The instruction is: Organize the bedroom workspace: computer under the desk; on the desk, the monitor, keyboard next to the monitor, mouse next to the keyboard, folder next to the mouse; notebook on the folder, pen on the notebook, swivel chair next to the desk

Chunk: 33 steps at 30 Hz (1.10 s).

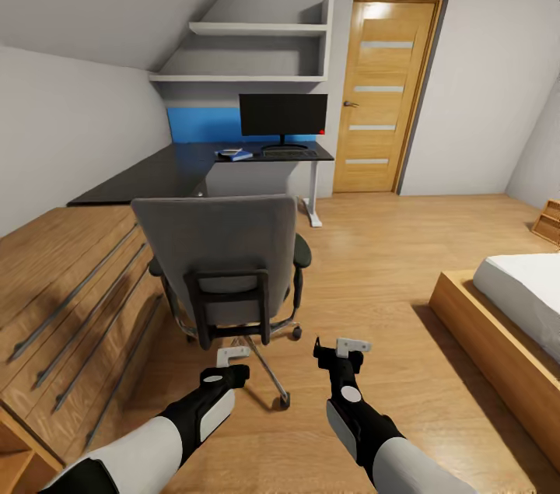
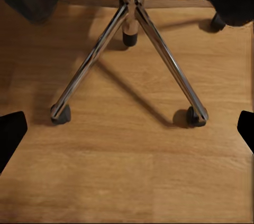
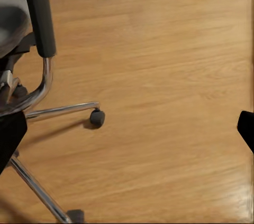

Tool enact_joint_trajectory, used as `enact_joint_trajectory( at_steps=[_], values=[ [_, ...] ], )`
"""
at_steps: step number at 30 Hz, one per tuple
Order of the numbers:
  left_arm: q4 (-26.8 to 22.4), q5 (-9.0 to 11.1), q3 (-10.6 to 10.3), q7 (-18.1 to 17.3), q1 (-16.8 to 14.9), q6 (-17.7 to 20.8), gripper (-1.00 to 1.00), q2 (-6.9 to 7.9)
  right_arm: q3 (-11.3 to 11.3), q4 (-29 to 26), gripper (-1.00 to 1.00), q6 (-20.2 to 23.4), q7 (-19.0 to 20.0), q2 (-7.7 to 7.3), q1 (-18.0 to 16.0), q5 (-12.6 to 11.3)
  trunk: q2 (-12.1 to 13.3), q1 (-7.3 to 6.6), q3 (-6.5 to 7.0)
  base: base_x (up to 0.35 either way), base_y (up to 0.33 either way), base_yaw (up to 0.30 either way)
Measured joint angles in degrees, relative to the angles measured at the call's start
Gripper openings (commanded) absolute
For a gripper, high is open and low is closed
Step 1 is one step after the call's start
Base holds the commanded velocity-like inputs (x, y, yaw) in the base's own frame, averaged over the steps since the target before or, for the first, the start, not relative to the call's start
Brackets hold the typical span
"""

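swivel chair (image 1: 225, 261): grey padded back toward camera, black armrests, chrome star base, black castors. left gripper (image 1: 231, 358) and right gripper (image 1: 342, 346) both spread, empty.

The black-topped L-shaped desk (image 1: 194, 167) at 12 o'clock is blocked by the grey padded swivel chair (image 1: 214, 261); bare wooden floor (image 1: 373, 261) is left open at 1 o'clock.

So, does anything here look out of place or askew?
Nothing looks spilled, tipped or damaged. The swivel chair stands upright on the floor, away from the desk, its back toward the camera. The monitor sits upright on the desk.
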Motion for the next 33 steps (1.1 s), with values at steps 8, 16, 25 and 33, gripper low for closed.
enact_joint_trajectory(
  at_steps=[8,16,25,33],
  values=[
    [0.26,0.38,0.50,0.45,-0.01,-1.12,1.00,1.59,-0.06,-0.21,1.00,0.00,-0.08,0.00,0.00,0.03,0.00,-0.02,0.00,-0.193,0.050,0.000],
    [0.43,10.66,1.84,0.89,0.00,-7.11,1.00,6.50,-0.17,-0.38,1.00,0.01,-0.24,0.00,0.00,0.04,0.00,-0.02,0.00,-0.009,0.004,0.000],
    [0.53,14.35,2.22,0.81,-0.03,-7.58,1.00,9.12,-0.22,-0.37,1.00,-0.01,-0.24,0.00,0.01,0.01,-0.01,-0.06,0.00,0.202,0.015,0.000],
    [0.49,14.36,5.30,0.33,-0.03,-7.76,1.00,9.97,0.00,0.06,1.00,-0.04,0.16,0.00,0.01,0.37,-0.02,-0.04,0.00,0.196,0.039,0.000]
  ],
)
